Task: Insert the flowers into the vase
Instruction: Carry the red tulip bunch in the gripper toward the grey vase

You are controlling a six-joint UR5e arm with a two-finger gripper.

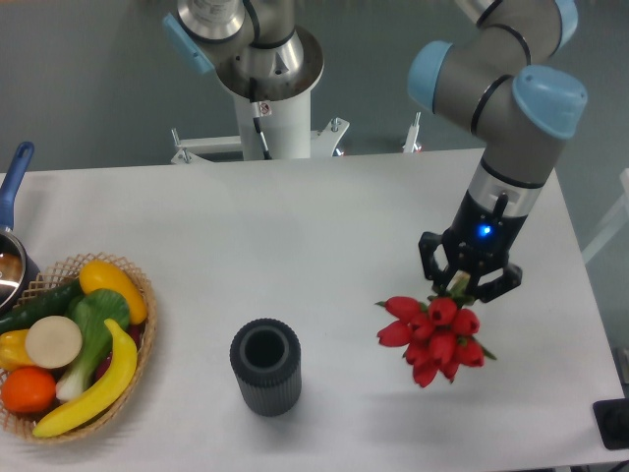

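The fingers (464,286) are clamped on the stems of the flowers (430,336), blooms hanging below them. The vase (265,366) stands well apart to their left; judging by this, bring the stems upright over its mouth before lowering.

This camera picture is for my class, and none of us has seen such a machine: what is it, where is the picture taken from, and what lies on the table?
One fixed camera looks down at a white table from the front. The jointed grey and blue thing on the right is a robot arm. At its tip is a two-finger gripper, a sort of mechanical hand, shut on the stems of a bunch of red tulips, heads hanging down, above the table. The vase, a dark ribbed cylinder with an open round mouth, stands to the left of the flowers, empty. At the far left a wicker basket holds a banana, an orange and vegetables. Behind it, a pot with a blue handle is partly out of view.
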